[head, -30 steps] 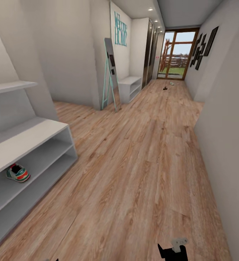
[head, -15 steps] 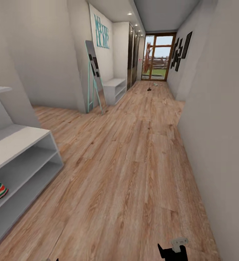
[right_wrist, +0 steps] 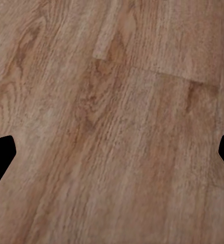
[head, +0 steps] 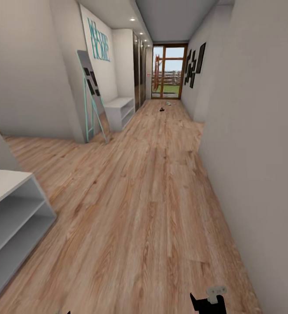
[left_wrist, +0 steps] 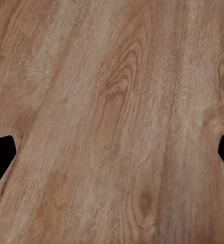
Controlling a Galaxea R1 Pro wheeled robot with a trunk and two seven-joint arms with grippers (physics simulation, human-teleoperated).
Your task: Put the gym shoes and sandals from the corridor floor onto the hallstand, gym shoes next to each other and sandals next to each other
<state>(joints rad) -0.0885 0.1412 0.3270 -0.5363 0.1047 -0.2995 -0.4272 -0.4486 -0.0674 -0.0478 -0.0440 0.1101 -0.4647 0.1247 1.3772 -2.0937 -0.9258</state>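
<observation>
Wood-plank corridor floor (head: 152, 209) stretches past the hallstand (head: 13, 205)

— What lies ahead?
— The corridor floor (head: 148, 196) runs bare down the middle. The hallstand (head: 13, 213) juts in at the near left, and a wall (head: 257, 152) hems the right.
— Further on?
— A leaning mirror (head: 90, 93) and white bench (head: 120, 111) along the left wall.

A home corridor — wood-plank floor (head: 152, 209), glazed door (head: 166, 72), hallstand (head: 13, 209).
</observation>
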